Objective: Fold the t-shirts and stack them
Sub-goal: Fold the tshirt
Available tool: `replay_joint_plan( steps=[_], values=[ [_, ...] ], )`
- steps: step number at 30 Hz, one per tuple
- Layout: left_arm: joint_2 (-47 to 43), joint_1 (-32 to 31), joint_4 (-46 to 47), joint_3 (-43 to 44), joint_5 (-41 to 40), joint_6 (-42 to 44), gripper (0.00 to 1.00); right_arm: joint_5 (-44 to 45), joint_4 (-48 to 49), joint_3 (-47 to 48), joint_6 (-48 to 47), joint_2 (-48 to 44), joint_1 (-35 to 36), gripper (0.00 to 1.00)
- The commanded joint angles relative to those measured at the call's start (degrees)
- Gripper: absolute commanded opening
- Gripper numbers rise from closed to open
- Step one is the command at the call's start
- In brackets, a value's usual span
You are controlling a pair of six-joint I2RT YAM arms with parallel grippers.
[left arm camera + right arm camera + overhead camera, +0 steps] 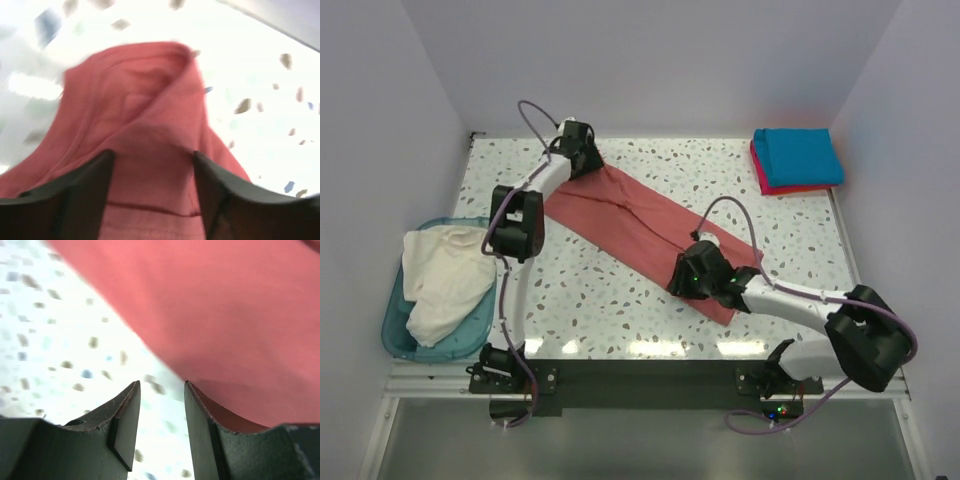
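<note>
The brick-red t-shirt [640,225] lies as a diagonal strip mid-frame. The left gripper [152,160] gapes wide over its upper-left end (nothing pinched). The right gripper [161,386], narrowly parted and empty, sits at its lower-right edge.

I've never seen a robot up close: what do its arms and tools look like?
The left arm and right arm have white links and bulky black joints. A thin purple cable loops along each. Small green lights glow on the right arm. The left tool and right tool each end in two flat dark fingers.
</note>
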Motion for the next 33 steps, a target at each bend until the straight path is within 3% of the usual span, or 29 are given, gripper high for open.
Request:
replay_joint_plan(
  steps=[1, 2, 4, 7, 10, 12, 15, 21, 24, 33],
  values=[
    [7.9, 0.3, -0.7, 14.6, 14.2, 11.0, 0.76, 4.1, 2.0, 10.0, 2.4, 4.1, 3.7, 0.45],
    [9.7, 0.6, -0.8, 19.7, 15.9, 11.1, 0.8, 5.9, -1.4, 14.0, 0.0, 5.0, 3.7, 0.46],
    [8.9, 1.0, 2.7, 20.7, 19.7, 10.1, 0.88, 8.8, -4.8, 18.7, -3.5, 4.6, 3.5, 0.49],
    [1.2, 1.3, 8.9, 13.9, 17.9, 7.9, 0.92, 13.4, -10.4, 22.3, -9.0, 3.5, 0.8, 0.52],
    [-8.2, 1.3, 10.9, 4.9, 10.9, 5.1, 0.9, 10.4, -11.8, 22.5, -12.3, 4.2, -7.8, 0.51],
    [-14.1, 1.2, 10.9, -1.2, 7.3, 2.8, 0.86, 10.1, -13.1, 23.4, -15.5, 6.5, -12.3, 0.51],
    [-19.9, 0.8, 7.4, -8.6, 1.2, -1.4, 0.65, 10.3, -14.7, 25.2, -18.1, 10.6, -15.4, 0.5],
    [-26.9, 0.6, 9.3, -27.9, -2.4, -8.1, 0.42, 11.9, -16.4, 24.7, -20.0, 15.2, -15.7, 0.48],
    [-25.1, 0.6, 8.7, -30.5, -2.8, -8.9, 0.31, 13.0, -14.9, 20.9, -19.7, 14.1, -15.7, 0.48],
    [-17.3, 0.7, -0.3, -25.5, -9.0, -9.5, 0.25, 13.7, -14.1, 13.4, -18.0, 13.5, -11.4, 0.48]
  ],
)
